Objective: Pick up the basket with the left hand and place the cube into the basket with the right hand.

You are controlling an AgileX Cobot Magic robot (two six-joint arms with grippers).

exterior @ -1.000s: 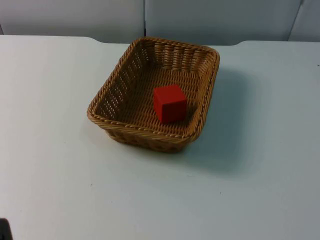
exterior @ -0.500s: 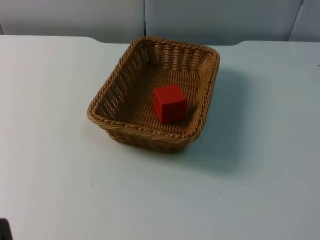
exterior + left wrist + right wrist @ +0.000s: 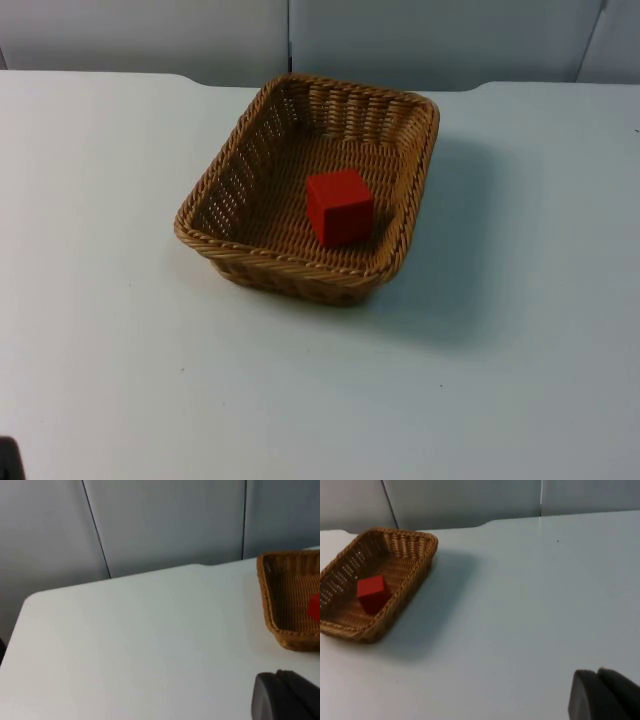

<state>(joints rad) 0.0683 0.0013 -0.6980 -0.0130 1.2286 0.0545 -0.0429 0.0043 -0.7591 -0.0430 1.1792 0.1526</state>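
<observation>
A brown wicker basket point(image 3: 222, 190) rests on the white table, near the back and a little left of centre. A red cube point(image 3: 340, 206) lies inside it on the woven floor, toward its right front. In the left wrist view the basket point(image 3: 280, 595) stands well away from my left gripper point(image 3: 278, 690), which is shut and holds nothing, and part of the cube point(image 3: 316, 605) shows inside it, cut off by the picture's right edge. From the right wrist, the basket point(image 3: 405, 545) and cube point(image 3: 372, 593) lie far off across bare table from my right gripper point(image 3: 599, 690), shut and empty.
The grey partition wall point(image 3: 400, 40) closes off the table just behind the basket. Bare white table top point(image 3: 320, 400) spreads in front of the basket and to both sides. The tip of my left gripper shows at the top view's near left corner.
</observation>
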